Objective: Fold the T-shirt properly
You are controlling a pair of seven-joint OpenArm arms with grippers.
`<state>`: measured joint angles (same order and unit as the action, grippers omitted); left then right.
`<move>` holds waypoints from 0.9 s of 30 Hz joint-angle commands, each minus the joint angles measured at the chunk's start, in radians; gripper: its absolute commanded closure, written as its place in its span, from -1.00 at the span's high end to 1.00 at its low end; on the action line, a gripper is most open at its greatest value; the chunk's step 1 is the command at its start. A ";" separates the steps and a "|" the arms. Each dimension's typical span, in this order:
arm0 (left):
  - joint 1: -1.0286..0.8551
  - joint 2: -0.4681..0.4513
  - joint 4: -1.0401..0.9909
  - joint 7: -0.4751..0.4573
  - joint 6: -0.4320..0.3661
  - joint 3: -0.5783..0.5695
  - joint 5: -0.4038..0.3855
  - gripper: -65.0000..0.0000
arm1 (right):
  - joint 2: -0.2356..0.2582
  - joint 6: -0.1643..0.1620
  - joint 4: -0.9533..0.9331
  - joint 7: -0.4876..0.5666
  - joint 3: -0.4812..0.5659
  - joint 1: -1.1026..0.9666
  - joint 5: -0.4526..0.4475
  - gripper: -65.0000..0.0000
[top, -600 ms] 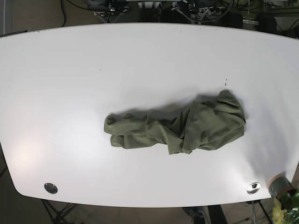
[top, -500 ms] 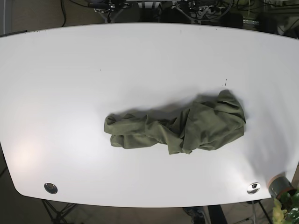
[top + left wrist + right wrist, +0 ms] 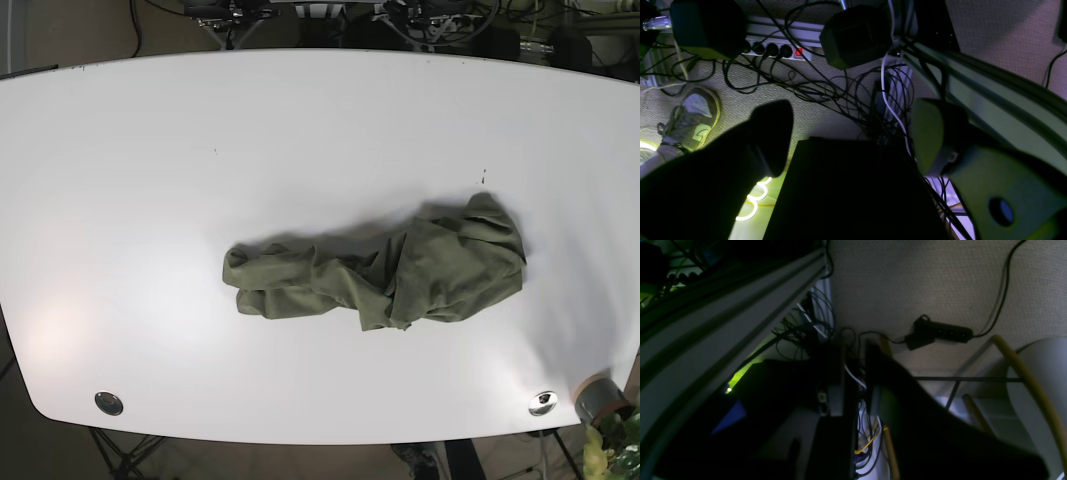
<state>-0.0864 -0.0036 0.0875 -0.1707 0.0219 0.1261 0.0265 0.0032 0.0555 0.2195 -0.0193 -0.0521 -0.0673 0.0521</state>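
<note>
The olive-green T-shirt (image 3: 385,275) lies crumpled in a long bunch on the white table (image 3: 150,200), right of centre, with its bulkier end to the right. Neither gripper is near it. Both arms are pulled back past the table's far edge, and only dark parts of them show in the base view (image 3: 430,12). In the left wrist view my left gripper (image 3: 850,136) is open and empty, pointing down at the floor. In the right wrist view my right gripper's fingers (image 3: 907,396) are dark shapes over the floor. I cannot make out their gap.
Two metal discs sit near the table's front corners (image 3: 108,403) (image 3: 543,402). A plant pot (image 3: 600,400) stands off the front right corner. Below the arms are cables, a power strip (image 3: 780,50), a person's shoe (image 3: 693,116) and a chair (image 3: 1037,380).
The T-shirt has not moved. The arm parts at the far edge have drawn back slightly further out of the base view.
</note>
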 commanded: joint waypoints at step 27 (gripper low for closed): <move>-0.292 0.001 0.304 -0.082 -0.001 -0.001 -0.001 0.59 | 0.057 0.005 0.370 0.028 0.001 -0.280 0.001 -0.68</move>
<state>-0.3538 -0.0010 0.3637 -0.2405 0.0227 0.1249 0.0257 0.0532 0.0559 0.5636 -0.0006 -0.0513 -0.3248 0.0525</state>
